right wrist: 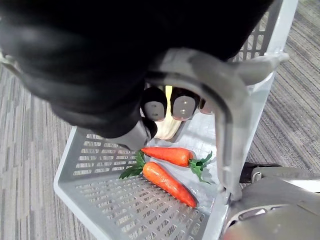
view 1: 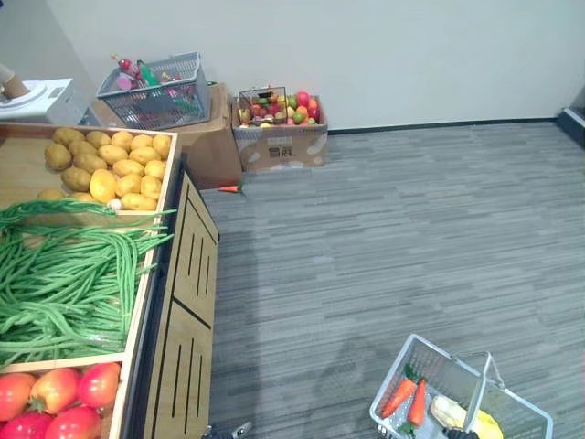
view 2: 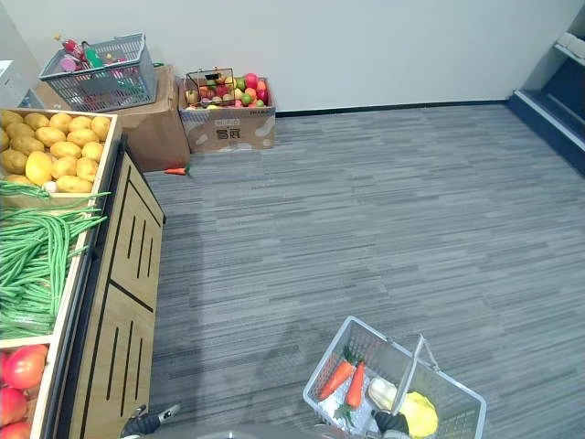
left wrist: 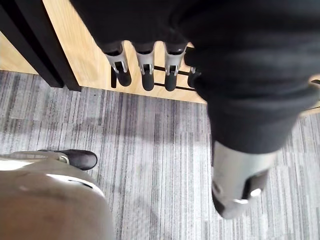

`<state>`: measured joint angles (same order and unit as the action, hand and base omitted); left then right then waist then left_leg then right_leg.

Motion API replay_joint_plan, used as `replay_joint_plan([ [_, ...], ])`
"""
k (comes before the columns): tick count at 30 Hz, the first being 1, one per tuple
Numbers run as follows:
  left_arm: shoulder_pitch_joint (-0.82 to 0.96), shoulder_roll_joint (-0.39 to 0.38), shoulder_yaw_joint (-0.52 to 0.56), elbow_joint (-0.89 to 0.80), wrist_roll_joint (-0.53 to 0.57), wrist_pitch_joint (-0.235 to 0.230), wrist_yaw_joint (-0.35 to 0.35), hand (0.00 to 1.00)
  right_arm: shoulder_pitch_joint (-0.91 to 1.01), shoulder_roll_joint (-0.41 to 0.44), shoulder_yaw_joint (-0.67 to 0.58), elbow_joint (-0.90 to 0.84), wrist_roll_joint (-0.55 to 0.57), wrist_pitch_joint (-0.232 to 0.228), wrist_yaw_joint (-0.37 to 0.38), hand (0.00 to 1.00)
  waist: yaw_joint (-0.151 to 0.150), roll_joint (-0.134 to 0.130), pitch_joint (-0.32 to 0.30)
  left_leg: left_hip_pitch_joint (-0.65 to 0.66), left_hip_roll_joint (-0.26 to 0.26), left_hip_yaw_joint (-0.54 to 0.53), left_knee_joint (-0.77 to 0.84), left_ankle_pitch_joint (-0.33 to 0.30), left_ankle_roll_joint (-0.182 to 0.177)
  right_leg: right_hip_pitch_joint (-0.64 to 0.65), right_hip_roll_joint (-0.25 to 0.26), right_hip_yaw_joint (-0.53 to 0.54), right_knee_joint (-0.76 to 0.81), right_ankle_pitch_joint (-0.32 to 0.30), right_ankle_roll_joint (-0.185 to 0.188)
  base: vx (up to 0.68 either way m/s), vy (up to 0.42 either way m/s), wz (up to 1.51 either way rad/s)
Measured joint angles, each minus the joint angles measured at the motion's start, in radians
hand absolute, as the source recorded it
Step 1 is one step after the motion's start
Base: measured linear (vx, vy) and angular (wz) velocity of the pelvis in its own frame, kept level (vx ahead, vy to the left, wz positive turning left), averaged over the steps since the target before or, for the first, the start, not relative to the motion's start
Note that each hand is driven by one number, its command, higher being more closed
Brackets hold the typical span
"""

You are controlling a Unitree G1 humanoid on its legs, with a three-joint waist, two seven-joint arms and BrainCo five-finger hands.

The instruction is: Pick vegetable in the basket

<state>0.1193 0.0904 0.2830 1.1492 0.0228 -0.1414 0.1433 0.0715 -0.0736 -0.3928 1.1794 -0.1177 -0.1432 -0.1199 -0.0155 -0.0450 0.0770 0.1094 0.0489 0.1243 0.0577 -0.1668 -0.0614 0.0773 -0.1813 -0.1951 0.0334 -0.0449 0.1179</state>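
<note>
Basket (right wrist: 85,150), grey plastic mesh, carried by the robot's right hand (right wrist: 162,106), whose fingers are curled round the basket's handle (right wrist: 227,125).

Contents, below that hand:
- first carrot (right wrist: 167,155), orange with a green top, lying on the mesh bottom;
- second carrot (right wrist: 170,182), same kind, close beside the first;
- pale yellow vegetable (view 2: 419,413), just under the fingers; I cannot tell its kind.

Left hand (left wrist: 146,67): hangs with fingers straight and relaxed, holding nothing, just beside the wooden side panel (left wrist: 75,45) of the counter (view 1: 187,274).

Counter stock, on the left hand's side and above it:
- potatoes (view 1: 110,165), heaped in the far bin;
- green beans (view 1: 64,274), loose in the middle bin, some trailing over the divider;
- tomatoes (view 1: 55,393), in the near bin.

Well away from both hands, along the wall:
- second grey basket (view 1: 155,91), filled, standing on a cardboard box (view 1: 212,146);
- open carton of mixed fruit (view 1: 279,128), beside that box;
- stray carrot (view 1: 228,188) on the grey carpet floor (view 1: 366,229), in front of the two boxes.
</note>
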Motion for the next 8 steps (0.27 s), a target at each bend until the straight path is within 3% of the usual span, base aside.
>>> replay_joint_plan([
  [8,-0.001,-0.012,-0.013,0.006,0.000,0.000,0.001,0.00,0.009,-0.020,0.048,0.006,-0.001,0.000,0.016,1.00,-0.001,0.024,-0.022,0.017,0.003,0.001,0.039,0.000,0.000,0.037,-0.008,-0.007,-0.003,0.014,0.017,0.06,-0.020,0.00],
])
